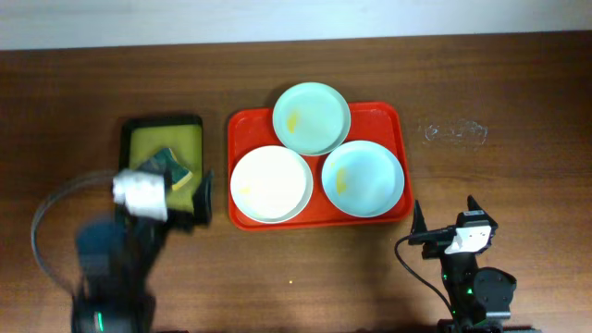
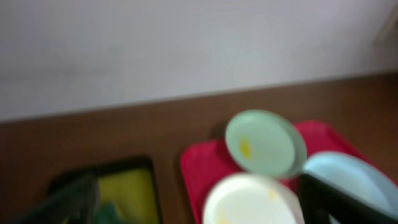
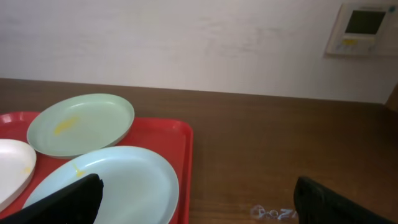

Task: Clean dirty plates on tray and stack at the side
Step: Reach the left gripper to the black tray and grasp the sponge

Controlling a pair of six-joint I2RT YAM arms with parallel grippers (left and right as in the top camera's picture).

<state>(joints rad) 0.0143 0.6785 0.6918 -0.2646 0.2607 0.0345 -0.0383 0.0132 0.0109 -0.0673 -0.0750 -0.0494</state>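
The red tray [image 1: 393,116] lies mid-table and holds all three plates. A mint plate [image 1: 312,117] with a yellow smear is at the back. A white plate [image 1: 270,183] is front left and a pale blue plate [image 1: 362,178] with a yellow smear is front right. My left gripper [image 1: 188,192] is blurred, open and empty, above the small tray. The left wrist view shows the mint plate [image 2: 264,143] and the white plate [image 2: 249,196]. My right gripper [image 1: 445,215] is open and empty, in front of the tray's right corner [image 3: 180,134], near the blue plate [image 3: 124,180].
A small black-rimmed yellow-green tray [image 1: 139,139] left of the red tray holds a green and yellow sponge [image 1: 173,167]. It shows blurred in the left wrist view [image 2: 134,183]. A whitish scribble [image 1: 453,131] marks the table right of the red tray. A wall panel [image 3: 364,28] hangs behind.
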